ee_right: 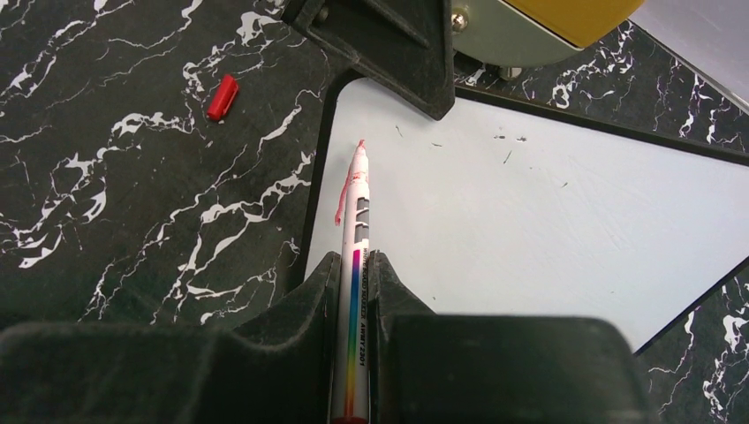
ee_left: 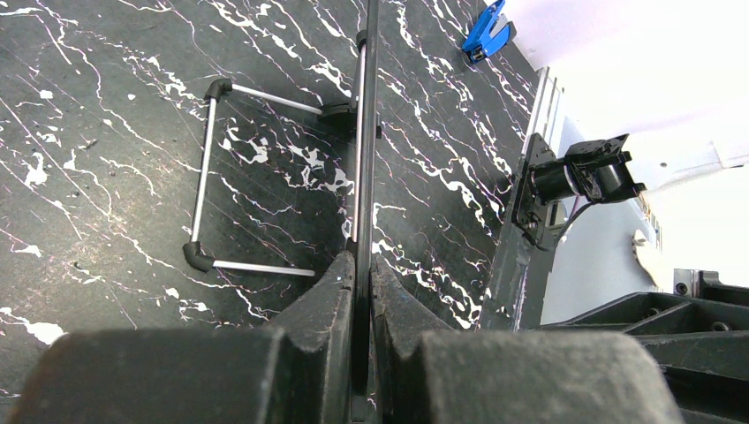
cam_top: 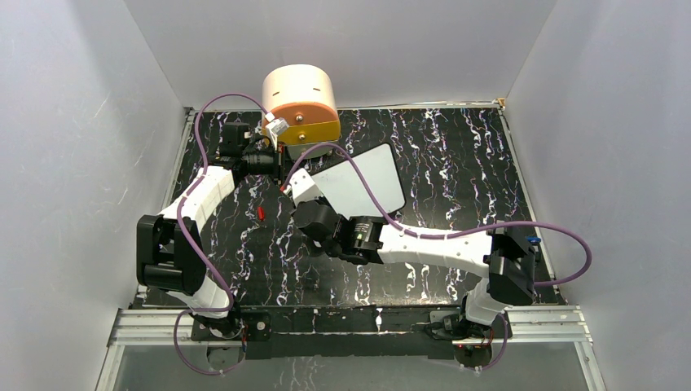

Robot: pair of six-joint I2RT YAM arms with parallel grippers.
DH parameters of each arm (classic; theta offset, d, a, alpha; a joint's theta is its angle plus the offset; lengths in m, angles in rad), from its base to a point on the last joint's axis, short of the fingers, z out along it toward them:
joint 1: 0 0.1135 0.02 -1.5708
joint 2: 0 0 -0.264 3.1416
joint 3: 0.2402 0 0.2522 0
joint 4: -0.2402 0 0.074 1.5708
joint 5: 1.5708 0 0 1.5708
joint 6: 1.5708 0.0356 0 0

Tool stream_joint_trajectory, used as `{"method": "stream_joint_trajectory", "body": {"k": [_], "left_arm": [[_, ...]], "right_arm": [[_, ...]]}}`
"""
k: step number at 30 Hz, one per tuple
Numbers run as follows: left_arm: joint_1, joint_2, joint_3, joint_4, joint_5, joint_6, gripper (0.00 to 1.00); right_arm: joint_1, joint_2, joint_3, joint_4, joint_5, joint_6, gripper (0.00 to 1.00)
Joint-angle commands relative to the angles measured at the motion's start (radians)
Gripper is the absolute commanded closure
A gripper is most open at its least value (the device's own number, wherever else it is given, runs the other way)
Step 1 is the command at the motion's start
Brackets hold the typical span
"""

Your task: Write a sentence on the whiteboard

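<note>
While the left gripper is clamped on the whiteboard's black rim, the board sits just in front of the round drawer unit. Right gripper grasps a marker, tip over the board near its rim beside a short red stroke; a red cap lies nearby.

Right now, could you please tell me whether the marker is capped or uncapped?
Uncapped. The marker shows a bare red tip over the whiteboard, and a red cap lies apart on the table.
</note>
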Motion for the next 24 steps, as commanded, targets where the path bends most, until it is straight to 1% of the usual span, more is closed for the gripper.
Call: {"method": "stream_joint_trajectory", "body": {"k": [1, 14, 24], "left_arm": [[-0.007, 0.012, -0.015, -0.039, -0.045, 0.010, 1.00], [-0.007, 0.011, -0.016, -0.039, -0.045, 0.011, 1.00], [-0.007, 0.012, -0.016, -0.039, -0.041, 0.011, 1.00]], "right_arm": [[-0.008, -0.014, -0.004, 0.085, 0.035, -0.014, 1.00], [-0.022, 0.026, 0.023, 0.055, 0.026, -0.005, 1.00], [-0.025, 0.034, 0.026, 0.067, 0.013, -0.005, 1.00]]}}
